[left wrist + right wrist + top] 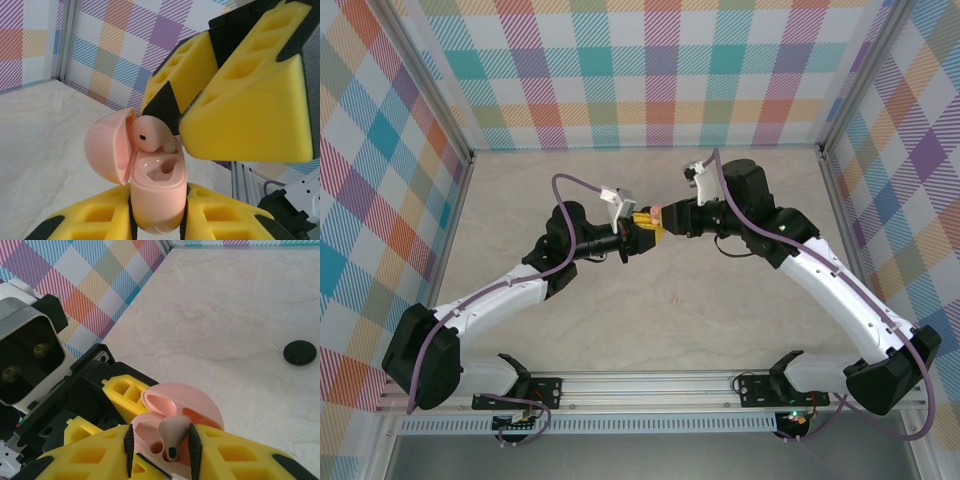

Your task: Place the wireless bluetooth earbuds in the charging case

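Observation:
My left gripper (159,200) is shut on a pale pink charging case (157,195), held up off the table with its lid (107,150) swung open to the left. A pale pink earbud (150,135) sits half in the far well of the case; the near well is empty. My right gripper (161,447) straddles that earbud (175,432). Its jaws are parted: the right pad lies against the bud and the left pad stands clear of it. In the top view both grippers (638,232) (658,218) meet nose to nose over the table's middle.
A round black case (300,352) lies shut on the beige tabletop (240,305), well away from the grippers. Checked walls (650,70) close in the table at the back and both sides.

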